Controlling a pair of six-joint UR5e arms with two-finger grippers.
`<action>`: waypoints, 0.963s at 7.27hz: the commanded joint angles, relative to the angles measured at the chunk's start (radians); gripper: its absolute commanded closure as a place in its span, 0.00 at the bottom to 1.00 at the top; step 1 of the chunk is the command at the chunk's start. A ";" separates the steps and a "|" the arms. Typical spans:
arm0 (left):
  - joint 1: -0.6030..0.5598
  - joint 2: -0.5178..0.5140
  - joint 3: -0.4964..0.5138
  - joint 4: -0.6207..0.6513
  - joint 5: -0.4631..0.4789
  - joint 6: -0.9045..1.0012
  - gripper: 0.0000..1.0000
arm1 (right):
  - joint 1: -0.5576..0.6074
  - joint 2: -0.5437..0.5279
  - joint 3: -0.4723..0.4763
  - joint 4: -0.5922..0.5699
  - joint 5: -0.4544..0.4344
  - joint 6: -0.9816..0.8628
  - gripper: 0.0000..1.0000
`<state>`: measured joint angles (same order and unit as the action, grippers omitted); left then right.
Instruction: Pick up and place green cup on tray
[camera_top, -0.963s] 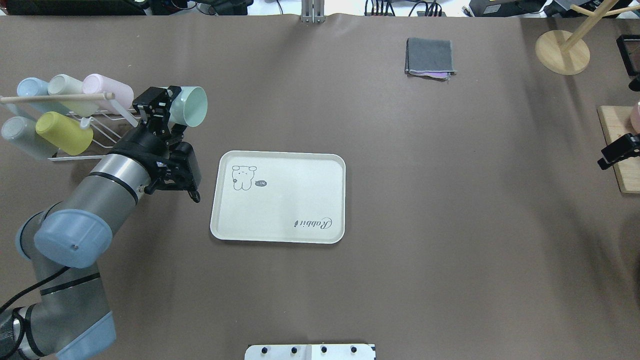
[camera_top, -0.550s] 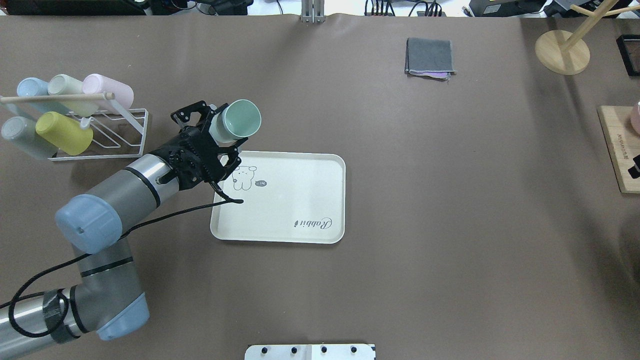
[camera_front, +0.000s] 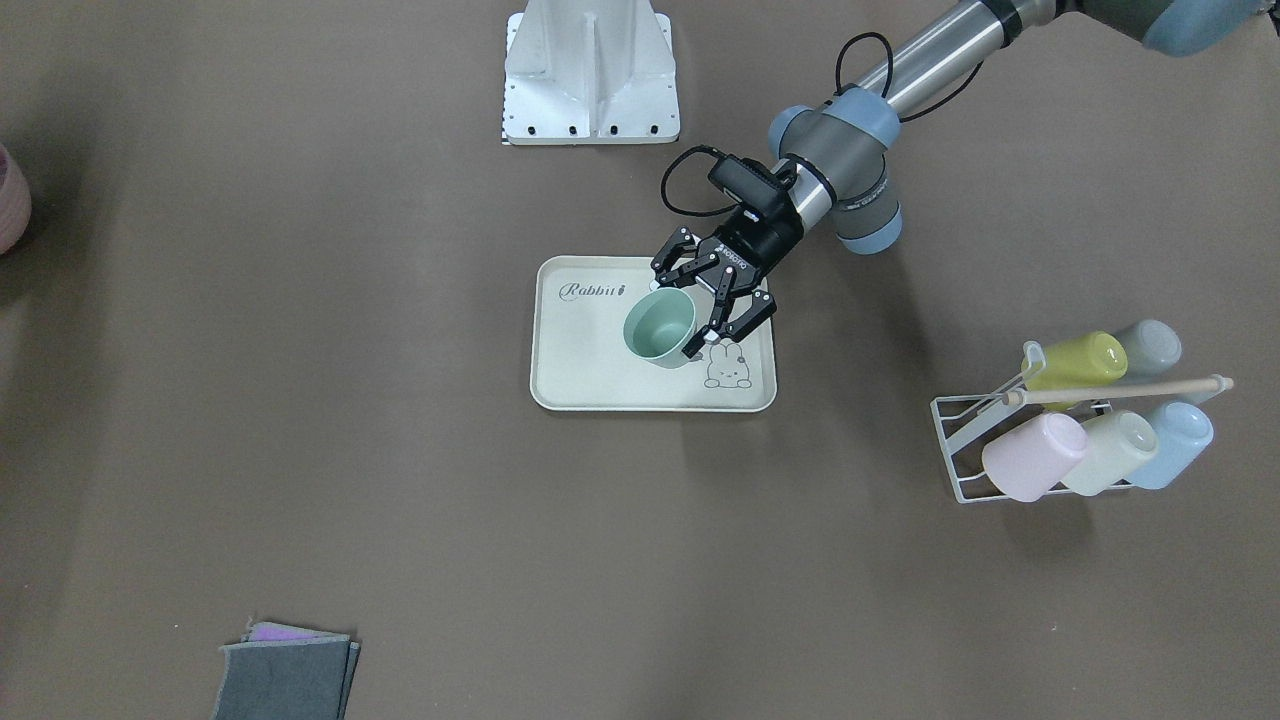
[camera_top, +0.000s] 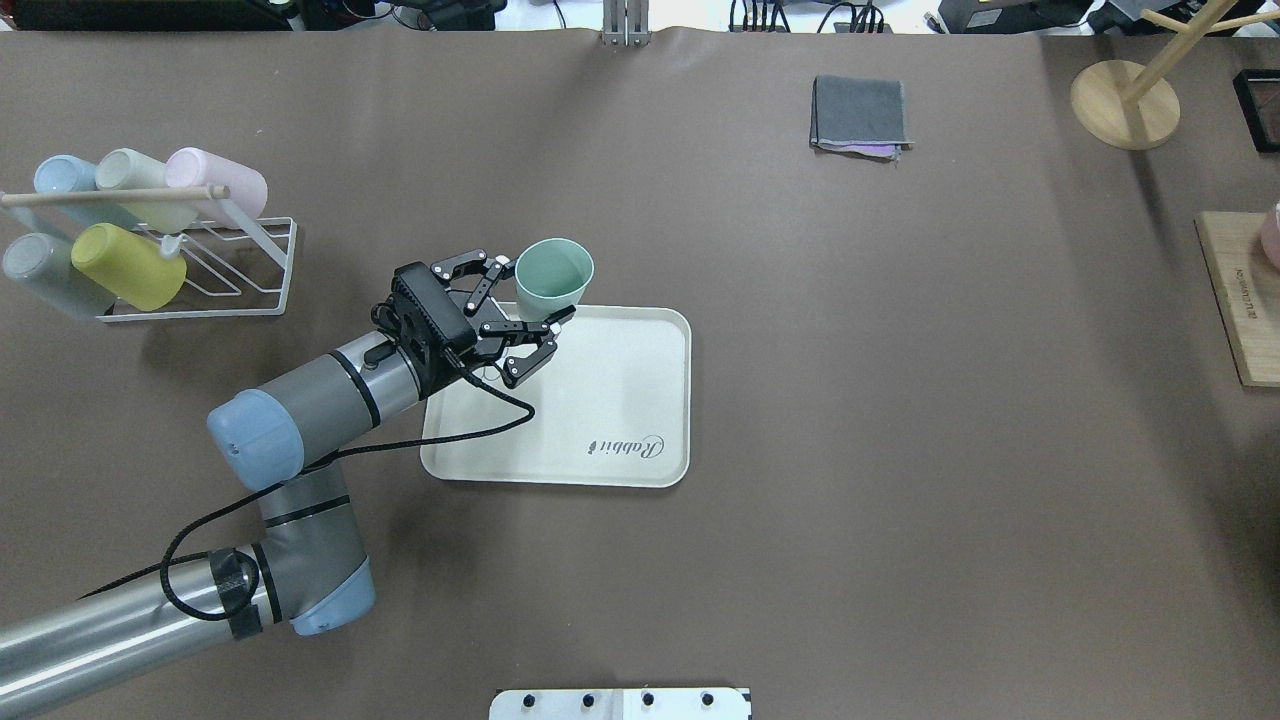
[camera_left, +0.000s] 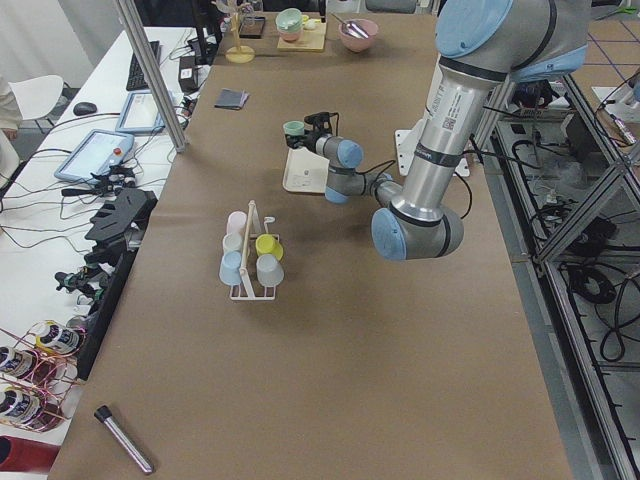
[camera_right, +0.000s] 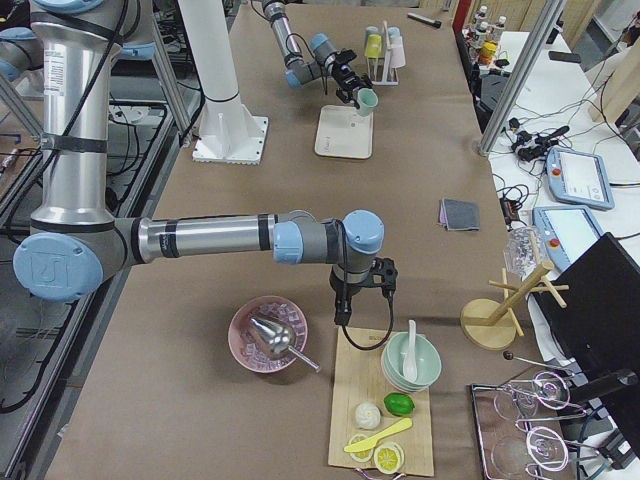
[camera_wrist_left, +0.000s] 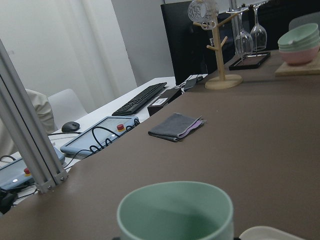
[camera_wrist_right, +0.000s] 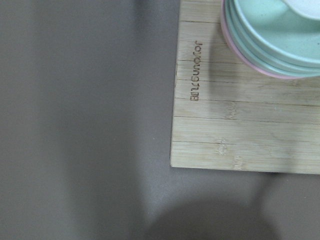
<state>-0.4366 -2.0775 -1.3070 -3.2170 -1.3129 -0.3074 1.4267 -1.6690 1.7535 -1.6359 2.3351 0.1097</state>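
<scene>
While the green cup (camera_front: 660, 328) hangs upright over the tray (camera_front: 580, 370), pinched by the left gripper (camera_front: 675, 318), pickup looks done; set-down and release remain. Cup rack (camera_top: 200, 316) sits at the tray's 9 o'clock overhead. Right gripper (camera_right: 384, 278): open, empty.

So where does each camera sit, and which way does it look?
Front-facing: across the table, facing the robot; left gripper holds green cup over tray.
Overhead: behind the robot, looking down; left arm.
Exterior left: table's left end; left arm nearest.
Exterior right: right end; right arm nearest.
Left wrist: over cup toward grey cloth.
Right wrist: down on wooden board.
Front, overhead share the tray, opposite sides.
</scene>
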 joint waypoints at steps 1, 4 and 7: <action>0.022 -0.030 0.090 -0.098 -0.040 -0.160 0.88 | 0.023 -0.008 0.000 -0.019 -0.008 -0.005 0.00; 0.027 -0.036 0.092 -0.084 -0.097 -0.232 0.88 | 0.027 -0.014 0.001 -0.019 -0.046 -0.010 0.00; 0.027 -0.052 0.104 0.047 -0.091 -0.204 0.87 | 0.029 0.008 -0.006 -0.009 -0.072 -0.007 0.00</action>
<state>-0.4104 -2.1230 -1.2093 -3.2235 -1.4068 -0.5325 1.4572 -1.6721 1.7507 -1.6475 2.2775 0.1012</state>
